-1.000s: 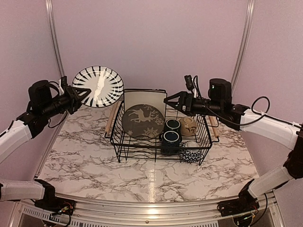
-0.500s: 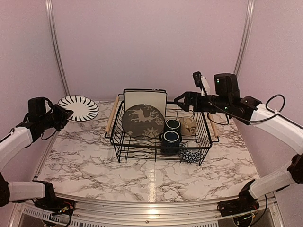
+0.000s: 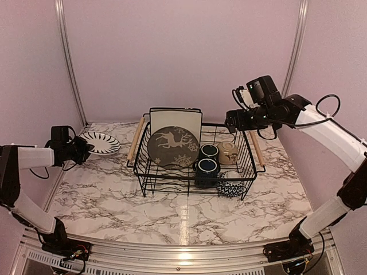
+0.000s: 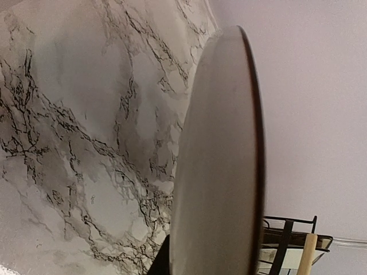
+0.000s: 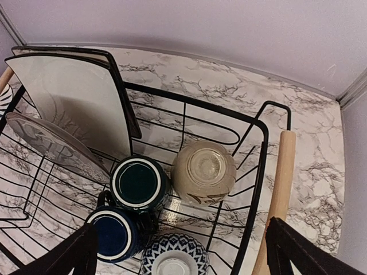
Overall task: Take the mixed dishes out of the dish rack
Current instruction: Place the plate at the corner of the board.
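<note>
Left pincer (image 3: 82, 150), clamped tight on the striped plate (image 3: 102, 142) just ahead of its tips, should ease it flat onto the table (image 3: 114, 189) beneath before letting go, the rack (image 3: 172, 177) standing well beyond; whether the plate touches down cannot be told, the wrist view showing only its underside.

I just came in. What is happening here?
The left tool grips the black-and-white striped round plate low beside the black wire dish rack. The right tool hangs open above the rack's right end. Inside are a grey deer-pattern plate, square cream plates, two dark blue mugs, a beige bowl and a blue-white chevron bowl.
</note>
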